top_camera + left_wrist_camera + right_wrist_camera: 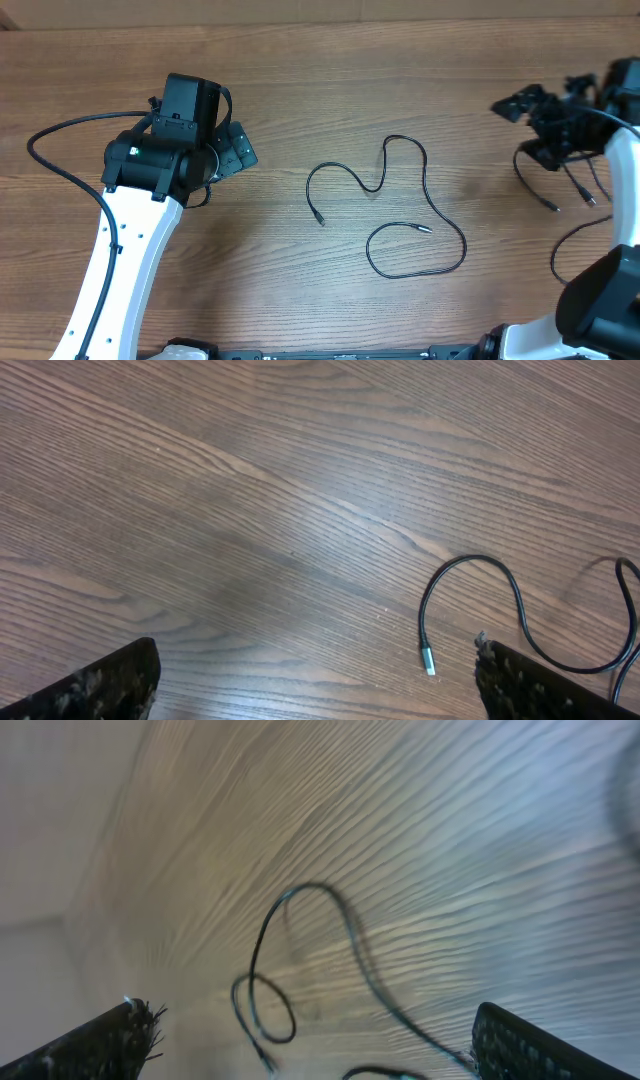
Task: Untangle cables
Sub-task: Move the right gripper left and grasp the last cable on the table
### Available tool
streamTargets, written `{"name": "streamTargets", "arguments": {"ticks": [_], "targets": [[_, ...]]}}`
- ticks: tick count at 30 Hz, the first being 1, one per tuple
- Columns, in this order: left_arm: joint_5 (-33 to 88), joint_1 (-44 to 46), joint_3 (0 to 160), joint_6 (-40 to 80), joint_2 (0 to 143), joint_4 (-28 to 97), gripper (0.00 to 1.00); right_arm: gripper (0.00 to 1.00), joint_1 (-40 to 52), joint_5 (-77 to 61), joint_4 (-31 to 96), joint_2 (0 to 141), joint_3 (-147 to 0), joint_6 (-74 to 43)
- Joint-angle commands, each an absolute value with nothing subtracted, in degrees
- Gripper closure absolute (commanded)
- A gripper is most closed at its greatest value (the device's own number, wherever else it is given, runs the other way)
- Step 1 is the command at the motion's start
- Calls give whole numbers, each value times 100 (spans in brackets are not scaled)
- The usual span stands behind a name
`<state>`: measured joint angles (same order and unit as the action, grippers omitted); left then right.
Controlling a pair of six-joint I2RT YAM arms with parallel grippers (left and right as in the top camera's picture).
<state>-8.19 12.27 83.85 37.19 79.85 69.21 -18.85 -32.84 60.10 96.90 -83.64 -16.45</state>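
One thin black cable (400,138) lies alone in wavy loops at mid-table, both plug tips free. Its silver-tipped end (428,659) shows in the left wrist view, between the fingers and close to the right one. My left gripper (243,150) is open and empty, to the left of that cable and apart from it. Two more black cable ends (550,204) trail on the table under my right gripper (527,130) at the far right. The right wrist view is blurred. It shows a looped cable (262,935) between wide-open fingers, with one strand running to the right finger.
The wooden table (300,60) has a pale wall or edge along its far side. Thick black arm wires (45,150) curve beside the left arm and the right arm (560,255).
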Motion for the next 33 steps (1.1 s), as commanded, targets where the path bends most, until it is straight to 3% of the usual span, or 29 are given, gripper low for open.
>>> {"name": "streamTargets", "arguments": {"ticks": [1,16,33], "targets": [[-897,1201,8479,3769,8038,6914,0,0,-1424,-3378,6016,9535,-8536,-1612],[-897,1201,8479,3769,8038,6914,0,0,318,-2606,6062,9537,-8512,-1627],[-897,1201,8479,3769,8038,6914,0,0,980,-2104,5653,9548,-7918,-1629]]}}
